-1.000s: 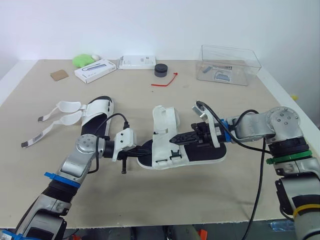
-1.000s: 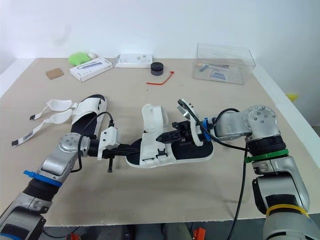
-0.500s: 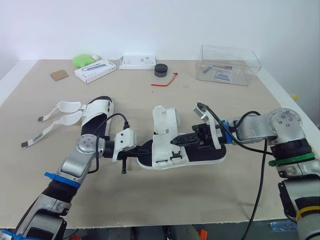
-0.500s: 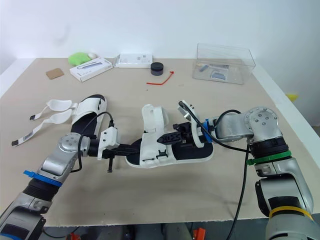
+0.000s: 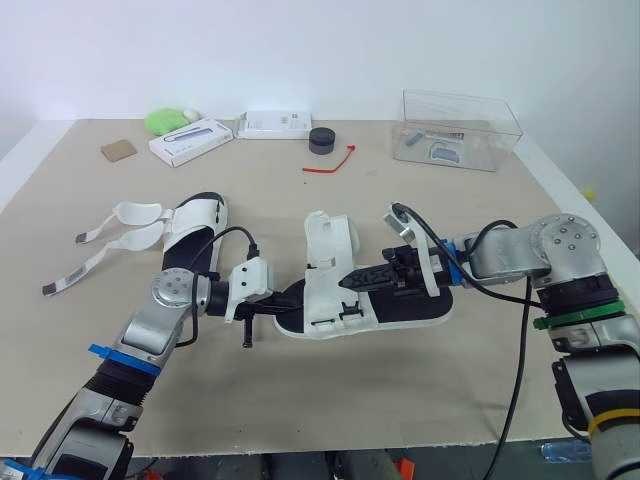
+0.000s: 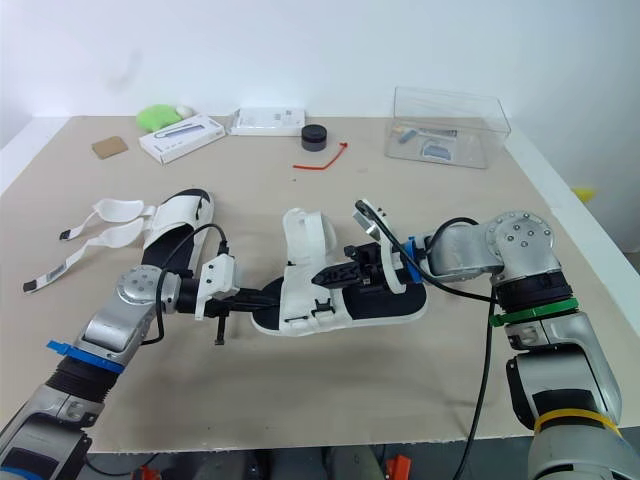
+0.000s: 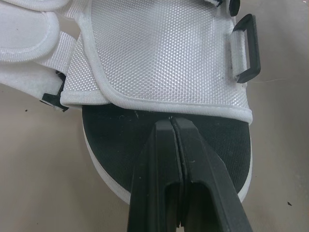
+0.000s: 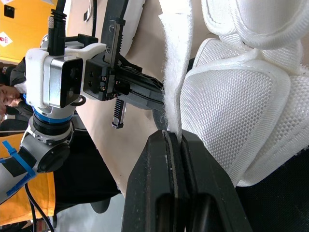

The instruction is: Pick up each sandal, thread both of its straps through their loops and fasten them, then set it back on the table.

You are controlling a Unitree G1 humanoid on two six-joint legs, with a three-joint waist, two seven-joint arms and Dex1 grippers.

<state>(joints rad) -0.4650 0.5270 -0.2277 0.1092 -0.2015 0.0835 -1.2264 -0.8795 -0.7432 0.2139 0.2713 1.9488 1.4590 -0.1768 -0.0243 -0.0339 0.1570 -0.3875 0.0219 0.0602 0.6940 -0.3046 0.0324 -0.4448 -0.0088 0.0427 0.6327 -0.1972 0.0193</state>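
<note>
At the table's [image 5: 400, 400] middle, the left gripper [image 5: 296, 295] sits closed at the sandal's [image 5: 400, 305] toe while the right gripper [image 5: 347, 282] pinches a strap [image 8: 171, 92] not yet fastened; the other sandal [image 5: 190, 228], near the left edge, waits.

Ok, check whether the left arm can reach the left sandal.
Probably, once freed: the left gripper sits shut over the middle sandal; nothing lies between it and the left sandal.

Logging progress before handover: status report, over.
Left end effector shut, tips at black sole of white mesh sandal. Right end effector shut on its white strap. Second white sandal lies apart, straps loose.
</note>
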